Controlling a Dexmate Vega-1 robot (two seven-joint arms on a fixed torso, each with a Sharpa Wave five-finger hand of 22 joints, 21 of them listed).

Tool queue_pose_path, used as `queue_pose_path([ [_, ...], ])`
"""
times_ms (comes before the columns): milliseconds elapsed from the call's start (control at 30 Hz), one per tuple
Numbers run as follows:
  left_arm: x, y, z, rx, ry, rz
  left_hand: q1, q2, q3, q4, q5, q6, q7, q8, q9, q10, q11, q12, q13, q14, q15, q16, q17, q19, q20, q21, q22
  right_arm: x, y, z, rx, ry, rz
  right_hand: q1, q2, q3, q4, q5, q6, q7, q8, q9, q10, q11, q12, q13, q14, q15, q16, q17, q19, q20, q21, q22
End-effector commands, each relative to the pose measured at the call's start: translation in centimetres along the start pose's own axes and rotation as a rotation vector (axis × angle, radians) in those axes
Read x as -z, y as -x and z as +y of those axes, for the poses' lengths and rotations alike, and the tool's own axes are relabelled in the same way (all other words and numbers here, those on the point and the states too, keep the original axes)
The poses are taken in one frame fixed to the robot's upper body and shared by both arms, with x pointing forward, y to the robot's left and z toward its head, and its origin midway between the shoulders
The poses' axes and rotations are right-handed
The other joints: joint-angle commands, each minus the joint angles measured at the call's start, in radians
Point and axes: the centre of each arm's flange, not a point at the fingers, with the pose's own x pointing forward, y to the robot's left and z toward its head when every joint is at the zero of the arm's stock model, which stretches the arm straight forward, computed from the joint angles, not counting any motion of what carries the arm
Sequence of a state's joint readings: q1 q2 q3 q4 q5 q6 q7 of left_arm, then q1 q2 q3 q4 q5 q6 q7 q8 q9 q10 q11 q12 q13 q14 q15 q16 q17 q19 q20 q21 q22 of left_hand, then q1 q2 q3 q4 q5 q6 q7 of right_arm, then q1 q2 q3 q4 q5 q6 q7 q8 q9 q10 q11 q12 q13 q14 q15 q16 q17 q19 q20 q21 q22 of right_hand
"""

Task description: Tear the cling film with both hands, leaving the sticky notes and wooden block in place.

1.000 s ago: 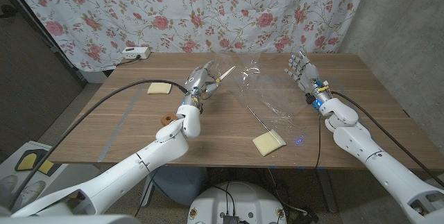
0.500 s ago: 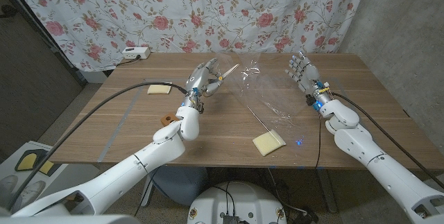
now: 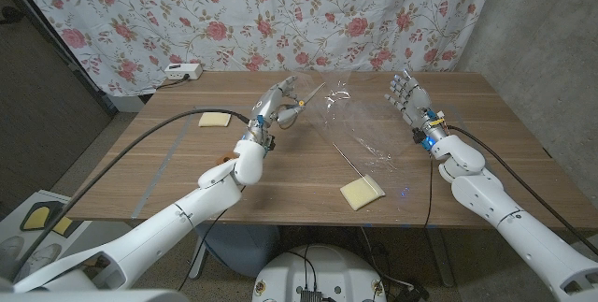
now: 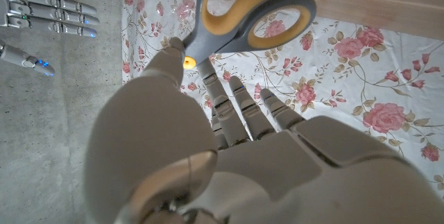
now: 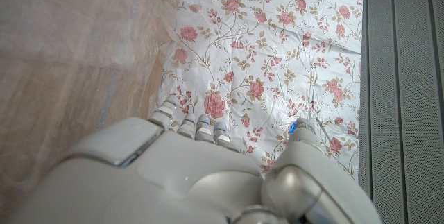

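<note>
Left hand [image 3: 273,107]: raised above the tabletop [image 3: 149,171], fingers curled around scissors [image 3: 301,101]. In the left wrist view the grey and yellow handles [image 4: 250,19] sit beyond the fingers [image 4: 239,106]; in the head view the blades point toward the film.

Right hand [image 3: 405,93]: raised at the far right of the tabletop, fingers straight and parted, holding nothing. It also shows in the left wrist view [image 4: 41,16].

Film [image 3: 360,129]: a crumpled clear sheet between the two hands, its far end lifted, its near end lying on the tabletop. Neither hand touches it.

Sticky notes: one yellow pad [image 3: 362,191] touching the film's near end, another [image 3: 214,120] at the left, well apart from the film.

Block [image 3: 224,160]: small brown piece beside the left forearm, partly hidden by it.
</note>
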State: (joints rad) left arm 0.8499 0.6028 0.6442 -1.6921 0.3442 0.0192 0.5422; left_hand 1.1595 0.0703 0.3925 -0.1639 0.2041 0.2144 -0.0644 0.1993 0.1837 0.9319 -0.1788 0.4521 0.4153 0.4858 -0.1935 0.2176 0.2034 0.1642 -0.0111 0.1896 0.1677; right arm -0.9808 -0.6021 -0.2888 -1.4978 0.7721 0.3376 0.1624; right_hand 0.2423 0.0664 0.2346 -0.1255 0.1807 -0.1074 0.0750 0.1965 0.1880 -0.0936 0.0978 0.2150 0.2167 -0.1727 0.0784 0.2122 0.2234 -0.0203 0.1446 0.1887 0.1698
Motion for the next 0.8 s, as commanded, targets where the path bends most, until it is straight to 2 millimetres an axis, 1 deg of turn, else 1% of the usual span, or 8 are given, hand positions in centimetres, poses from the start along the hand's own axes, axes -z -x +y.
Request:
queue_pose_path([
  [33, -0.1, -0.8, 0.3, 0.026, 0.164, -0.044, 0.006, 0.012, -0.006, 0.002, 0.000, 0.005, -0.004, -0.001, 0.005, 0.036, -0.042, 0.072, 0.056, -0.026, -0.019, -0.005, 0.005, -0.002, 0.000, -0.001, 0.003, 0.0, 0.3, 0.3, 0.006, 0.006, 0.008, -0.002, 0.008, 0.003, -0.004, -0.003, -0.001, -0.006, 0.001, 0.003, -0.002, 0.005, 0.001, 0.002, -0.039, -0.001, 0.004, -0.001, 0.001, 0.001, 0.004, 0.003],
  [300, -0.5, -1.1, 0.2, 0.032, 0.227, -0.069, 0.007, 0.014, -0.011, 0.003, 0.000, 0.006, -0.006, -0.002, 0.005, 0.035, -0.042, 0.073, 0.056, -0.027, -0.018, -0.005, 0.006, -0.002, 0.000, -0.001, 0.003, 0.1, 0.5, 0.2, 0.010, 0.006, 0.009, -0.002, 0.008, 0.004, -0.005, -0.003, -0.002, -0.007, 0.001, 0.003, -0.002, 0.005, 0.002, 0.002, -0.039, -0.001, 0.004, -0.001, 0.000, 0.001, 0.003, 0.003],
  [800, -2.1, -1.6, 0.7, 0.031, 0.277, -0.112, 0.010, 0.017, -0.018, 0.003, -0.001, 0.008, -0.007, -0.002, 0.005, 0.033, -0.042, 0.074, 0.054, -0.030, -0.019, -0.004, 0.006, -0.003, 0.000, -0.001, 0.003, 0.4, 0.7, 0.0, -0.003, -0.013, 0.008, -0.001, 0.009, 0.004, -0.005, -0.003, -0.002, -0.006, 0.001, 0.003, -0.002, 0.005, 0.001, 0.002, -0.040, -0.001, 0.003, -0.001, 0.000, 0.001, 0.003, 0.003],
])
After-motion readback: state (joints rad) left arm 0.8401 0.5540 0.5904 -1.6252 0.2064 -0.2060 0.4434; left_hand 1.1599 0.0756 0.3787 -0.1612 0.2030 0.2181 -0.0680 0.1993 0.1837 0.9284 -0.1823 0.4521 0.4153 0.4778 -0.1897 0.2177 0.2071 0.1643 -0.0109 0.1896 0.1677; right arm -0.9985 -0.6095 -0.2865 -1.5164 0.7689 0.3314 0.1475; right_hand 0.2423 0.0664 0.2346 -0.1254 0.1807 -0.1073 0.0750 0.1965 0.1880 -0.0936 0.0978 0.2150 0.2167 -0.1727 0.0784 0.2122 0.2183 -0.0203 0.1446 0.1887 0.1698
